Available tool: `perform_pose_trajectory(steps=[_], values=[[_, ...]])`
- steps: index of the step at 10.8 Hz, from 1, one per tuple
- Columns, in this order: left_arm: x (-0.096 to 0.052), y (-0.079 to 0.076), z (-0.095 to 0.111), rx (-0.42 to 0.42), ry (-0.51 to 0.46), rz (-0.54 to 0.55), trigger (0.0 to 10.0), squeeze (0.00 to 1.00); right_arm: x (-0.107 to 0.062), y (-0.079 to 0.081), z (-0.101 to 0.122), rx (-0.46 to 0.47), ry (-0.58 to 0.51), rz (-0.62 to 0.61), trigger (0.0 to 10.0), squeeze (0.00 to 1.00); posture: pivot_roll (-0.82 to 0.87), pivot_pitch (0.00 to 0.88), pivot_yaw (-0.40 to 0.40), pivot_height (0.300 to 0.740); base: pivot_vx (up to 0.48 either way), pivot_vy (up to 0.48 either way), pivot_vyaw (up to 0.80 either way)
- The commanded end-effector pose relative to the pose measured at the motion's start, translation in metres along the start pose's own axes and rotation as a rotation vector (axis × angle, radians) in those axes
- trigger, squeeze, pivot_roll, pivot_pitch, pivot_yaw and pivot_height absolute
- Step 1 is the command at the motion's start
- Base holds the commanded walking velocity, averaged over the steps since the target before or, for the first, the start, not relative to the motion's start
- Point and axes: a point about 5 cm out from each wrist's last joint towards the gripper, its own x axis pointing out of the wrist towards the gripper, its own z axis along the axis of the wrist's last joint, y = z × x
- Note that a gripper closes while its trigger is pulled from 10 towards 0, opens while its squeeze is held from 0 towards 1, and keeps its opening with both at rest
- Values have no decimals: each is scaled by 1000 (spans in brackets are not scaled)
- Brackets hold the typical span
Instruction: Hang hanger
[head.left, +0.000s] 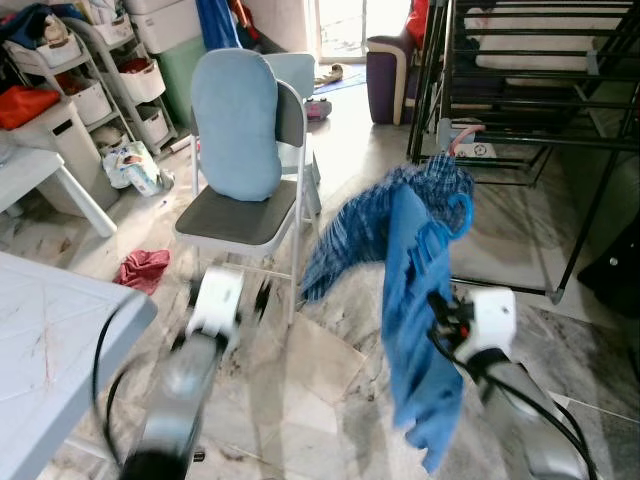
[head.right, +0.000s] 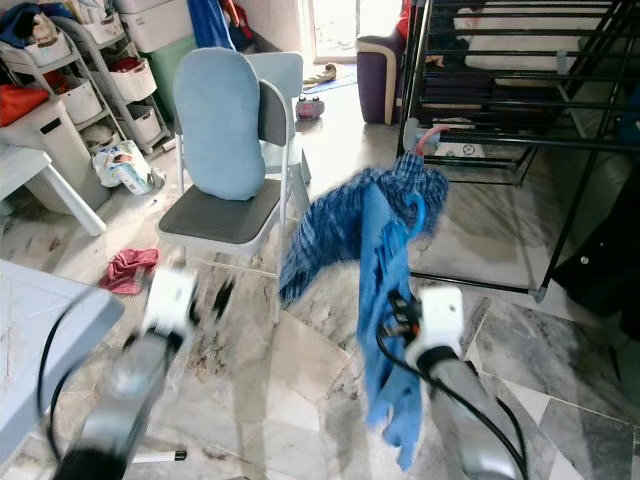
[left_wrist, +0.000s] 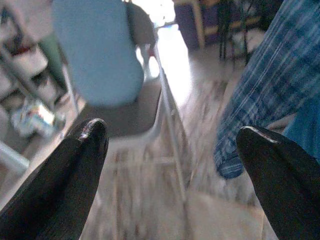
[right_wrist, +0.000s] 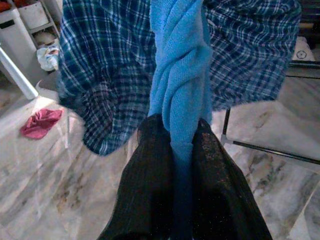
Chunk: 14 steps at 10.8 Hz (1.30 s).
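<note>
A blue plaid shirt (head.left: 365, 225) and a blue knit garment (head.left: 415, 330) hang together in mid-air, draped over a hanger whose blue curve (head.left: 460, 215) peeks out at the top. My right gripper (right_wrist: 180, 130) is shut on the twisted blue knit garment (right_wrist: 180, 65); in the head views its fingers (head.left: 440, 312) sit against the cloth's right side. The black drying rack (head.left: 530, 90) stands behind and to the right. My left gripper (left_wrist: 172, 132) is open and holds nothing; it appears blurred (head.left: 232, 300) low in front of the chair.
A grey folding chair (head.left: 245, 215) with a light blue cushion (head.left: 235, 125) stands at the centre left. A red cloth (head.left: 143, 268) lies on the tiled floor. A white table corner (head.left: 60, 330) is at my near left, with storage shelves (head.left: 110, 70) behind it.
</note>
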Motion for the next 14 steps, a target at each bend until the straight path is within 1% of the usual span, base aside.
perform_pose_trajectory(steps=[1, 2, 3, 4, 5, 6, 7, 8, 9, 10, 14], values=[[-5, 8, 1, 4, 1, 45, 10000, 0, 0, 6, 19, 1, -78, 36, 10000, 0, -82, 0, 59, 740, 0, 0, 0], [-11, 11, 2, 7, -6, 55, 10000, 0, -2, 10, 24, 20, -85, 39, 10000, 0, -84, 0, 52, 740, 0, 0, 0], [-17, 13, 0, 5, 8, 69, 10000, 0, 1, 26, 34, 6, -112, 98, 10000, 0, -94, 0, 52, 740, 0, 0, 0], [-15, 9, 0, 10, 12, 55, 10000, 0, 0, 29, 37, 8, -115, 105, 10000, 0, -97, 0, 54, 740, -285, 0, 0], [-14, 6, 2, 6, 6, 51, 10000, 0, -3, 26, 32, 3, -100, 99, 10000, 0, -105, 0, 63, 740, -311, 0, 0], [-16, 2, 2, 0, 12, 41, 10000, 0, -10, 17, 20, -13, -59, 68, 10000, 0, -113, 0, 65, 740, -334, 0, 0], [-16, 1, 2, -8, 16, 42, 10000, 0, -12, 12, 17, -3, -46, 50, 10000, 0, -114, 0, 67, 740, -337, 0, 0], [-12, 0, 5, -13, 15, 48, 10000, 0, -9, 4, 15, -16, -30, 40, 10000, 0, -98, 0, 65, 740, -368, 0, 0], [-11, 1, 6, -12, 13, 52, 10000, 0, -3, 3, 17, -20, -30, 38, 10000, 0, -86, 0, 59, 740, -379, 0, 0], [-12, 2, 7, -11, 12, 57, 10000, 0, 0, 3, 19, -23, -34, 44, 10000, 0, -75, 0, 53, 740, -379, 0, 0], [-12, 3, 7, -11, 13, 61, 10000, 0, 1, 4, 20, -25, -35, 47, 10000, 0, -75, 0, 53, 740, -379, 0, 0]])
